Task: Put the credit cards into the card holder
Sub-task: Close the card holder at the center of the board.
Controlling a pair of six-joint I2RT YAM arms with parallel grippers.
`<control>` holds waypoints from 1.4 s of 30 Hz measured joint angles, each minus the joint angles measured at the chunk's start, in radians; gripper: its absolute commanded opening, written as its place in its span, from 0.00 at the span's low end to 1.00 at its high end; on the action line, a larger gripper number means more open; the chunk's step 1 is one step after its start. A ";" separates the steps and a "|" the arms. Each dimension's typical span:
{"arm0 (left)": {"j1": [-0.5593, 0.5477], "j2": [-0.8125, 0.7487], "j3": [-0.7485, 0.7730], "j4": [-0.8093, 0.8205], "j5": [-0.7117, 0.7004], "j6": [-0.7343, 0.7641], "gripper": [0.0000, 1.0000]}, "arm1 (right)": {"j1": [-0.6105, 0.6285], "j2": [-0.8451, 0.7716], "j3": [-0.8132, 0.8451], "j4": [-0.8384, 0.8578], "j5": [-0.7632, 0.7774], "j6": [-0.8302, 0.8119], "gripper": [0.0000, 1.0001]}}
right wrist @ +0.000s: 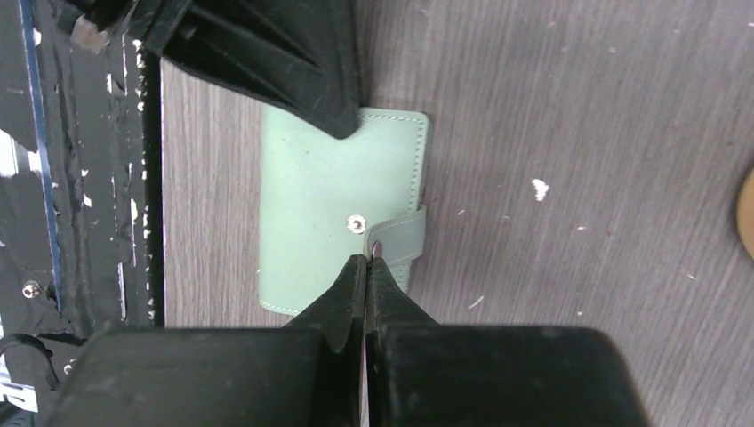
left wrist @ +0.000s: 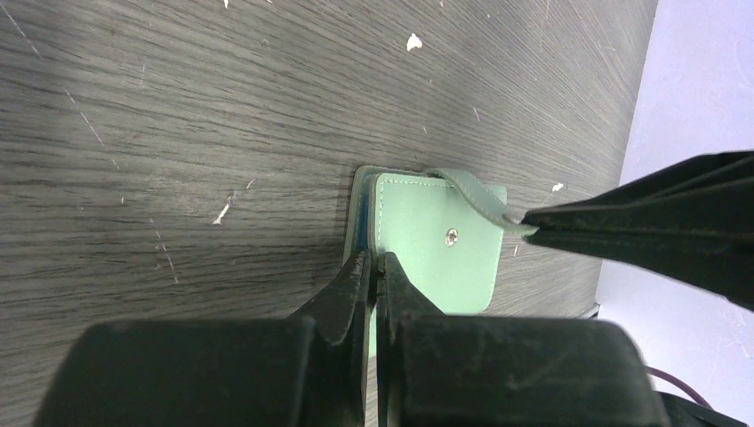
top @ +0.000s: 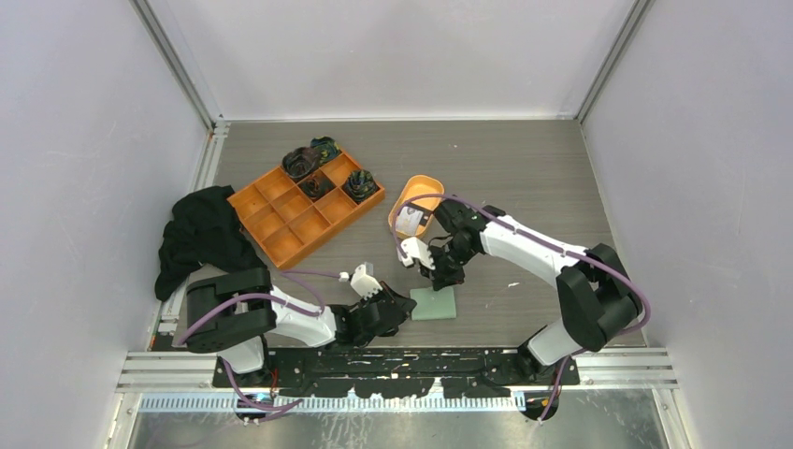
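Card holder [top: 435, 304] lies folded on the table [top: 524, 178] near its front edge, between your arms. Your left gripper [left wrist: 373, 267] is clamped on its cover edge, and your right gripper [right wrist: 366, 258] pinches the closing tab [right wrist: 400, 233]. A credit card [top: 409, 222] sits in the orange oval dish [top: 425, 184].

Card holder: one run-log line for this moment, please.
card holder folded | left gripper pinches its edge | right gripper pinches its tab

Left gripper [top: 409, 305] beside card holder [top: 437, 306]
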 measured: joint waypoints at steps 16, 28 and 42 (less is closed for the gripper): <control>0.000 0.000 -0.005 0.010 0.004 0.001 0.00 | 0.100 -0.055 -0.117 0.093 0.106 -0.059 0.01; 0.000 0.000 -0.008 0.018 0.007 0.001 0.00 | 0.130 -0.065 -0.134 0.124 0.154 -0.068 0.01; 0.000 0.000 -0.010 0.021 0.008 0.001 0.00 | 0.177 -0.069 -0.138 0.126 0.198 -0.106 0.01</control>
